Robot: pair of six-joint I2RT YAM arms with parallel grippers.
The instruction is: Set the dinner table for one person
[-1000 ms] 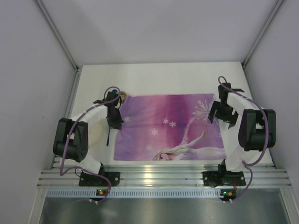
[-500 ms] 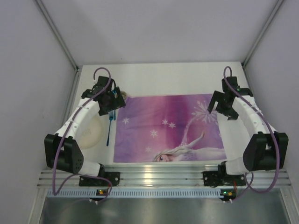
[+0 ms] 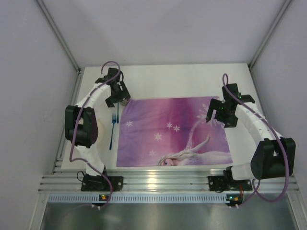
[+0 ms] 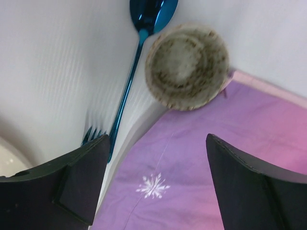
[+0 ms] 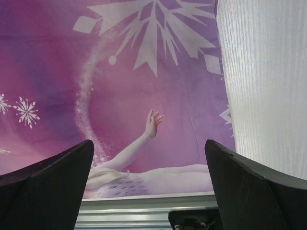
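The white dinner table [image 3: 182, 79] carries a purple princess placemat [image 3: 168, 132]. A blue fork [image 3: 112, 130] lies on the table just left of the mat, beside a cream plate [image 3: 98, 136] half hidden by my left arm. My left gripper [image 3: 118, 96] hovers open over the mat's far left corner [image 4: 158, 191], holding nothing. Just beyond it stand a speckled beige cup [image 4: 187, 67] and a blue spoon [image 4: 151, 14], whose handle runs down to the fork's tines [image 4: 93, 134]. My right gripper [image 3: 218, 114] hangs open and empty above the mat's right part [image 5: 153, 96].
Grey walls close in the table on the left, right and far sides. An aluminium rail [image 3: 168, 182] with both arm bases runs along the near edge. A strip of bare white table [image 5: 264, 86] lies right of the mat.
My left gripper went from shut to open and moved from beside the fork up to the mat's far left corner. The right gripper shifted slightly left over the mat.
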